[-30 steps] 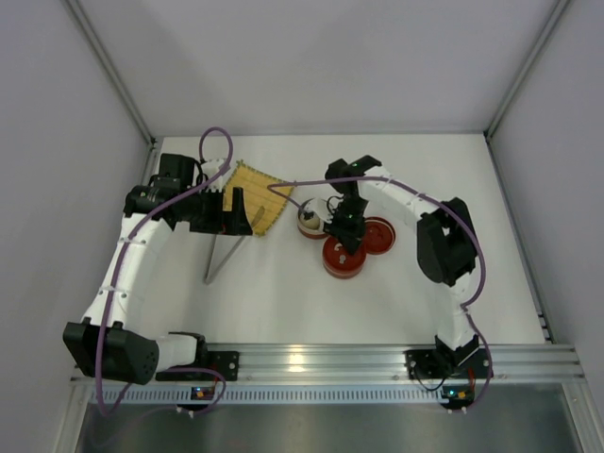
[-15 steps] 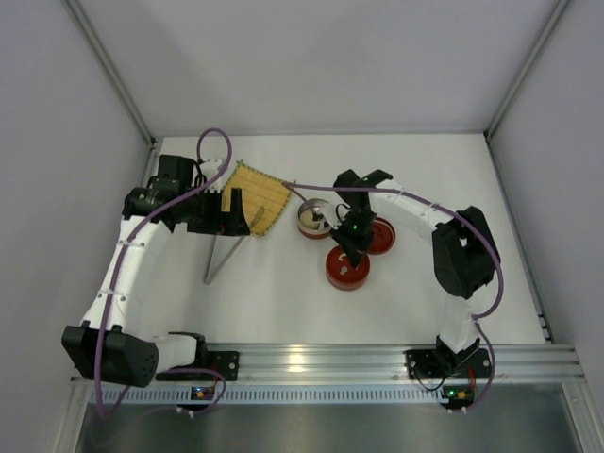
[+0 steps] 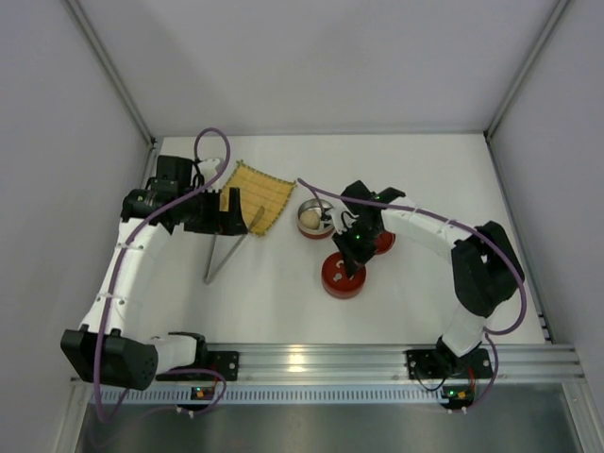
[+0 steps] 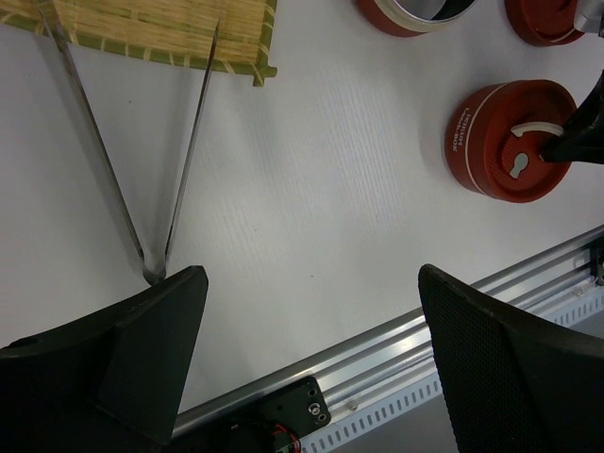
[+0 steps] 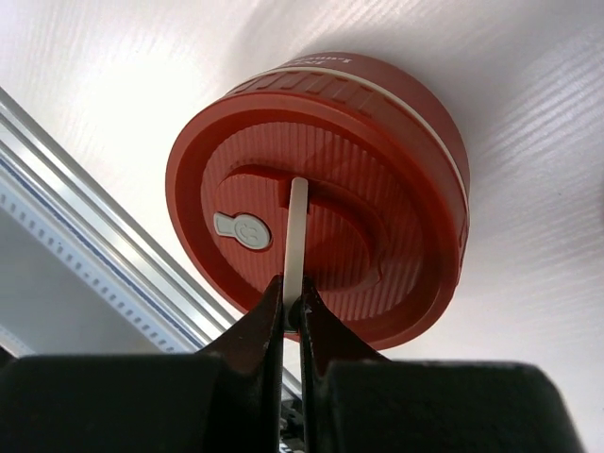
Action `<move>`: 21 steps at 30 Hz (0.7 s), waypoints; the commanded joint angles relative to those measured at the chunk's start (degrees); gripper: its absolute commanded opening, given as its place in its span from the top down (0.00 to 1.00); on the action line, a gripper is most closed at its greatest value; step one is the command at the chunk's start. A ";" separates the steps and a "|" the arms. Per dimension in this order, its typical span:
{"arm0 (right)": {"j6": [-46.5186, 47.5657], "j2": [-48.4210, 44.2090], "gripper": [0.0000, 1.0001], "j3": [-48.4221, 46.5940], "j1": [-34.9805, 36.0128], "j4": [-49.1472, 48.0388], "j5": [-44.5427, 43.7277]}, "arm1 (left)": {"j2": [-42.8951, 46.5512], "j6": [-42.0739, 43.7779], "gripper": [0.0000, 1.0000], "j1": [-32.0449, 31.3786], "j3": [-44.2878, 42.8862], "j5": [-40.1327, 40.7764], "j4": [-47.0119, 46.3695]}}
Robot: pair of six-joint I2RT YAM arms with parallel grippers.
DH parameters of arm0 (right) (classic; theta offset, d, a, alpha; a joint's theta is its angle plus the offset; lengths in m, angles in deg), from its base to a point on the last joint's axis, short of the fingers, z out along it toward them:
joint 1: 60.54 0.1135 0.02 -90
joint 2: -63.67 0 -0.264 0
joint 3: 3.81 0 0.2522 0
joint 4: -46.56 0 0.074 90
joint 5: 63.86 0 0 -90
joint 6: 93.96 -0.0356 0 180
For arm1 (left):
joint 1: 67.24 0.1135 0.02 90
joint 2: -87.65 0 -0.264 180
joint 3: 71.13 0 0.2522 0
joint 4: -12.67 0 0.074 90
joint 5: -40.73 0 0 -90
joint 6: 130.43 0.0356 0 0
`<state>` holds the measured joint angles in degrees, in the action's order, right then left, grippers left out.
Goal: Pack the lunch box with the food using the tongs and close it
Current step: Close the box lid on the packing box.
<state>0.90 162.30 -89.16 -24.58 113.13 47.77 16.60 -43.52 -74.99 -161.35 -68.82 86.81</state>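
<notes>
The right pincer (image 5: pixel 291 307) is clenched on the thin white handle (image 5: pixel 297 236) that arches over the top of a red lidded lunch-box tier (image 5: pixel 321 189). Its two dark tips nip the strap at its near end. That tier (image 3: pixel 343 275) stands on the white bench (image 3: pixel 283 302), roughly at its middle, nearer the aluminium rail (image 3: pixel 311 359) than the other pieces.

Just beyond it to the left sits an open tier (image 3: pixel 314 219) with a pale round food piece (image 3: pixel 309 221) inside. To the right, partly under the right arm, is a third red piece (image 3: pixel 385 243).

The left pincer (image 4: pixel 311 311) is released, jaws spread wide, and hangs above the left part of the bench without touching anything. Below it lie the silver tongs (image 4: pixel 189 160). Their joined end is toward the near edge, just beyond the pincer's left-hand finger in the wrist view. Their two thin arms fan out away from it, with the tips resting on the near edge of the woven yellow mat (image 4: pixel 142 24). The mat lies at the far left, well apart from the lidded tier.
</notes>
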 commanded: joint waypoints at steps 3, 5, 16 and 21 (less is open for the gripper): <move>0.06 4.03 1.00 2.16 1.83 -9.05 2.18 | 2.40 0.10 0.02 0.28 0.35 0.83 -1.93; 0.50 3.50 0.99 1.55 1.92 -8.87 2.98 | 2.40 0.37 0.02 0.28 0.44 0.74 -1.84; 3.31 1.92 0.63 -4.34 1.92 -4.13 1.66 | 2.40 1.33 0.02 0.28 0.62 -1.02 -2.11; 4.45 1.74 0.63 -7.07 1.83 -1.93 1.23 | 2.84 1.69 0.02 0.28 1.23 -1.37 -2.11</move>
<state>3.50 163.70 -92.83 -23.44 111.76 50.50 17.78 -42.82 -74.99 -160.48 -69.02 86.53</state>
